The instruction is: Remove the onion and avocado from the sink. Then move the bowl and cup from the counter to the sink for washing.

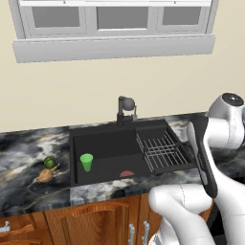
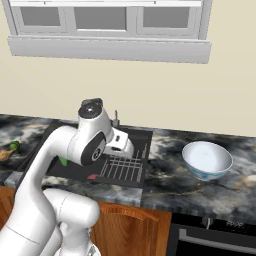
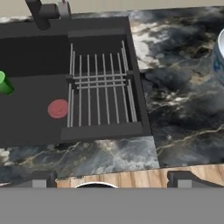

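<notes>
Our gripper (image 3: 109, 177) sits with jaws wide apart, nothing between them, above the front edge of the counter (image 3: 183, 105) by the wire rack (image 3: 101, 89). We read no brands, labels or writing anywhere.

The sink (image 1: 103, 139) is black, faucet (image 1: 125, 109) at its back, red drain disc (image 3: 58, 108) on the floor. The cup (image 1: 86, 162) stands upright inside the basin, left part. The onion (image 1: 45, 175) and the avocado (image 1: 49, 162) lie on the marbled counter left of the sink, just beside each other. The bowl (image 2: 207, 159) stands on the counter right of the sink, seen whole in the right base view, a sliver in the hand view.

Beige wall, grey window (image 1: 112, 26) above, brown cabinets (image 1: 95, 220) below.
</notes>
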Tool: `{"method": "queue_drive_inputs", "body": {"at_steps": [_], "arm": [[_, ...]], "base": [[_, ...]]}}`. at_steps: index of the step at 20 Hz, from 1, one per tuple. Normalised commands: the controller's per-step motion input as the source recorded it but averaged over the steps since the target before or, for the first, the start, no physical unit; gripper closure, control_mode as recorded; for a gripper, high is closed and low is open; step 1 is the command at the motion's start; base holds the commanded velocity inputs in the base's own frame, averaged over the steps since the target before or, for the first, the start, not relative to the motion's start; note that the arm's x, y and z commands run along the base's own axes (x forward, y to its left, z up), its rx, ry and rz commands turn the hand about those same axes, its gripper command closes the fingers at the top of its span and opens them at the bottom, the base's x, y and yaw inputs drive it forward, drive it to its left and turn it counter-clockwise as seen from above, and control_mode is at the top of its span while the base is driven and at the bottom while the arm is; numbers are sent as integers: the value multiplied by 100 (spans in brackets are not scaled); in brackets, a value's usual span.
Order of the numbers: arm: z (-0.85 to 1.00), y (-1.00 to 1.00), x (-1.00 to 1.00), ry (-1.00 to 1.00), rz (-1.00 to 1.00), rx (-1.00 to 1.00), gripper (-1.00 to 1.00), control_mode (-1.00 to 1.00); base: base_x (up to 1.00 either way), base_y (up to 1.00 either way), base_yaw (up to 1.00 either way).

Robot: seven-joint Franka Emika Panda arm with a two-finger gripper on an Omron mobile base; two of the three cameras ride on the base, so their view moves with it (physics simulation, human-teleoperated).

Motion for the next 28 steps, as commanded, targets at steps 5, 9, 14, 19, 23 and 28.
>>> {"method": "queue_drive_inputs", "body": {"at_steps": [5, 9, 14, 19, 23, 28], "arm": [[9, -28, -4, 0, 5, -13, -100, -100], [7, -27, -1, 0, 7, -12, -100, -100], [6, -28, 0, 4, 10, -8, -100, -100], [4, -28, 2, 10, 5, -8, -100, -100], [0, -25, 11, 16, 0, -9, -100, -100], [0, -22, 10, 8, 0, -8, -100, -100]], "base": [[0, 0, 0], [0, 0, 0], [0, 0, 0], [0, 0, 0], [0, 0, 0], [0, 0, 0]]}}
